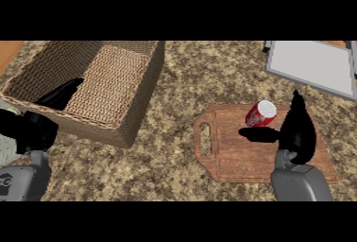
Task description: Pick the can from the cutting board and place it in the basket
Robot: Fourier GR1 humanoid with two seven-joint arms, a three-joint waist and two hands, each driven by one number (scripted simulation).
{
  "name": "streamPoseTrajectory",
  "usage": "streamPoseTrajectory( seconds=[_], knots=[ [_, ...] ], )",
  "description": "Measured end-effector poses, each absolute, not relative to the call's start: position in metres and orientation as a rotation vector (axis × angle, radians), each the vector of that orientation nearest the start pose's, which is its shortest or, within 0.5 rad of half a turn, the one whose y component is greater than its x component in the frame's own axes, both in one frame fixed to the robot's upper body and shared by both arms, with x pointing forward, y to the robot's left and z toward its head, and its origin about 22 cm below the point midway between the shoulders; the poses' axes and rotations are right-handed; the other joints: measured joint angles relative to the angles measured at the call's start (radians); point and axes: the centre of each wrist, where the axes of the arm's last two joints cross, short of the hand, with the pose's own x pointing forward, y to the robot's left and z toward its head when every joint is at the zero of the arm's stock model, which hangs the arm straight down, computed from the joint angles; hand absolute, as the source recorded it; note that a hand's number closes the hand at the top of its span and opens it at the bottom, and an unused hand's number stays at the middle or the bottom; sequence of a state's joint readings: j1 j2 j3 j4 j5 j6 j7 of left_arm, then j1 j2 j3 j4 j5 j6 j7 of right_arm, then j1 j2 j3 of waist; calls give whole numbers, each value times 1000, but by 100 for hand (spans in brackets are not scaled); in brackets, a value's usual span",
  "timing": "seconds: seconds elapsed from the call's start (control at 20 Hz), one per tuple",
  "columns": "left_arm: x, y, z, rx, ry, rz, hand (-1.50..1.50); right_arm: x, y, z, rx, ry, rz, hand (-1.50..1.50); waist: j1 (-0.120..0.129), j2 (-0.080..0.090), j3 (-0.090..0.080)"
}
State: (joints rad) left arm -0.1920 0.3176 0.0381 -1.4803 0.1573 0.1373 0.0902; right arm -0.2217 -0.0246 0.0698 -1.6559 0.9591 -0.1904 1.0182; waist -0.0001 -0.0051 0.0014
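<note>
None of the task looks done. In the head view, the red can (pixel 261 113) stands upright on the cutting board (pixel 244 160). The right hand (pixel 298 127) is just beside it, fingers straight and thumb spread, not yet gripping. Lifting and carrying to the basket (pixel 146 94) remain. The left hand (pixel 35 128) rests open at the left edge.

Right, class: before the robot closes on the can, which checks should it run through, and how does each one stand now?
1. Red can on the wooden cutting board: ok.
2. Right hand open, beside the can: ok.
3. Fingers curled round the can: not ok, not yet done.
4. Wicker basket open on top: ok.
5. Left hand out of the basket's opening: cannot tell; it overlaps the near wall.
</note>
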Motion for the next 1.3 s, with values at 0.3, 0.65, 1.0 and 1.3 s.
streamPoseTrajectory(
  seconds=[0.3, 0.65, 1.0, 1.3],
  knots=[
    [282, 288, 55, 218, -1576, -3, 0, 287, -195, 55, -993, -887, 109, -150, 2, 1, 0],
    [286, 290, 57, 231, -1576, -5, 0, 298, -193, 52, -988, -866, 117, -150, 1, 1, 0],
    [288, 290, 59, 231, -1574, -8, 0, 306, -197, 40, -974, -840, 132, -150, 1, 2, -1],
    [291, 290, 60, 237, -1571, -3, 0, 309, -197, 30, -925, -824, 172, 150, 0, 2, -1]
  ],
)
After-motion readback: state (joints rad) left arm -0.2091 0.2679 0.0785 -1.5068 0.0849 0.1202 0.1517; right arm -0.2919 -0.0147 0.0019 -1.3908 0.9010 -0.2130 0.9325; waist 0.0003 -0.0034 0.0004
